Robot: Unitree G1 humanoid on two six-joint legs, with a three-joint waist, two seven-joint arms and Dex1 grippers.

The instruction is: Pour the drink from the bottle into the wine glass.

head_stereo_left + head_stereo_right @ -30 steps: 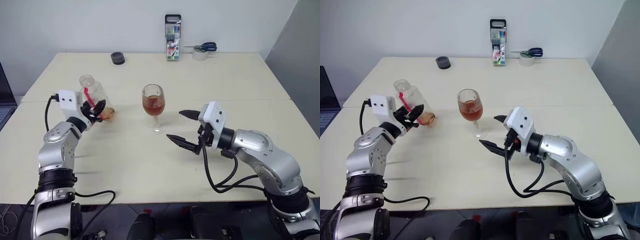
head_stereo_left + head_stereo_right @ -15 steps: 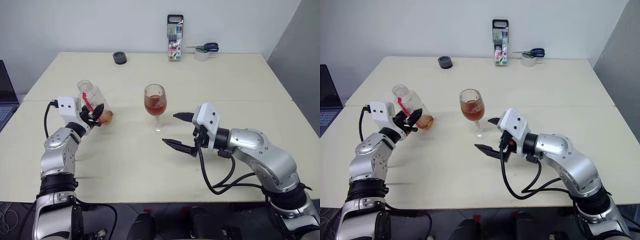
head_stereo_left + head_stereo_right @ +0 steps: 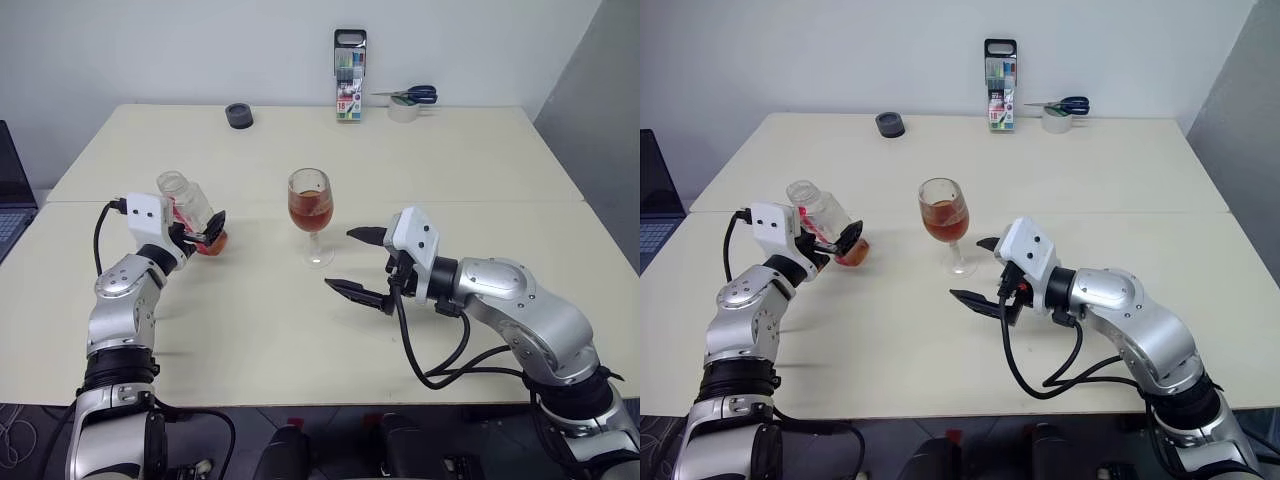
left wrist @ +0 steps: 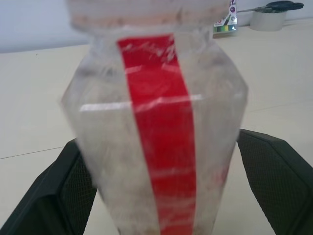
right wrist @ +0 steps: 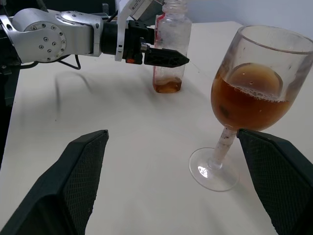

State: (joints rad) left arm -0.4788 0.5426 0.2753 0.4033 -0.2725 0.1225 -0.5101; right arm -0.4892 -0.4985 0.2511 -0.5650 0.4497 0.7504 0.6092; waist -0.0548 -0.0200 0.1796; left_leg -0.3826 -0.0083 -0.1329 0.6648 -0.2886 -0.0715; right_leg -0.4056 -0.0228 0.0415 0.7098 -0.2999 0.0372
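Table (image 5: 122, 161), upright bottle (image 5: 171, 49), wine glass (image 5: 249, 93)

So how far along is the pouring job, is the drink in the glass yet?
Done: most of the drink sits in the wine glass, about half full. A small amount remains at the bottom of the bottle, which stands uncapped on the table. In hand: nothing gripped; the left gripper is open with its fingers either side of the bottle, and the right gripper is open beside the glass. Left: probably only pulling the arms away.
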